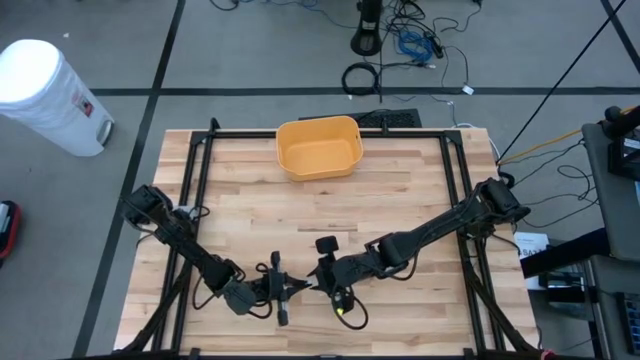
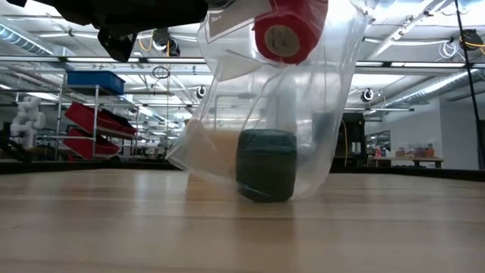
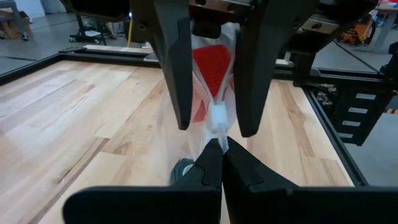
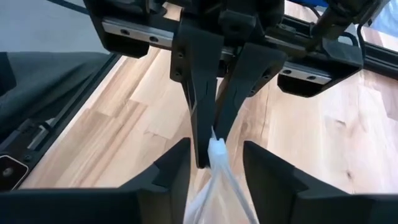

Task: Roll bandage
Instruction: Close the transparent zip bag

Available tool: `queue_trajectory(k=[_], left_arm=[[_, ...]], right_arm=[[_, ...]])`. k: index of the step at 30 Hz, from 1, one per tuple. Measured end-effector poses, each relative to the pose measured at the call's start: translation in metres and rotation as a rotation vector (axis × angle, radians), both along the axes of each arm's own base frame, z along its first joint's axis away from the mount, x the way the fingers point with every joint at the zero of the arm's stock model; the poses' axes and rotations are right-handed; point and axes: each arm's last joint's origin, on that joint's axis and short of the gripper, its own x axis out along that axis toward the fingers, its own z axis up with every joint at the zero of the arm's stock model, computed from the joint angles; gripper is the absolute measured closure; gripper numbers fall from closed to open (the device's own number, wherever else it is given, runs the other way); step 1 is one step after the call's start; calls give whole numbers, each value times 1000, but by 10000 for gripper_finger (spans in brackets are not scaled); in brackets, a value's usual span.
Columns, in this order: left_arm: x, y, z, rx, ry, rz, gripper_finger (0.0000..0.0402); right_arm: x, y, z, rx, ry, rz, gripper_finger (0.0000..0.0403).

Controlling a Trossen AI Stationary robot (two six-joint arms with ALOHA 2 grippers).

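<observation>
A clear plastic bag (image 2: 265,114) stands near the table's front middle, its bottom on the wood. A dark green roll (image 2: 265,165) sits in the bottom of the bag. A red roll (image 2: 288,34) shows through the bag near its top. My left gripper (image 1: 283,292) is shut on the bag's top edge. My right gripper (image 1: 322,275) faces it from the right. It is open, with a finger (image 4: 177,171) on either side of the bag's top and a gap on each side. My left gripper pinches the white strip along the bag's top edge (image 3: 217,124) between its two fingers (image 4: 202,124). The fingers come about level from the table's left. The bag hangs below the hold, with its bottom and the green roll on the table.
A yellow bin (image 1: 318,146) stands at the far middle of the table. A black frame (image 1: 195,170) runs along the table's left, right and far sides. Bare wood lies between the bin and the grippers.
</observation>
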Motion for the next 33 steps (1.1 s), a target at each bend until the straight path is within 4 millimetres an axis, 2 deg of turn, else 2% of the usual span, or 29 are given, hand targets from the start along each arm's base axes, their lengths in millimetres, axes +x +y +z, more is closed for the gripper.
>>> queue_trajectory(k=[15,24,33], left_arm=[[0,0,0,3,0,4,402],[-1,-1,0,8,2,-3,397],[-6,-6,0,18,-11,28,331]], right_arm=[[-1,0,-1,-34,10,26,393],[-1,0,-1,-38,9,28,393],[-1,0,-1,-40,9,30,392]])
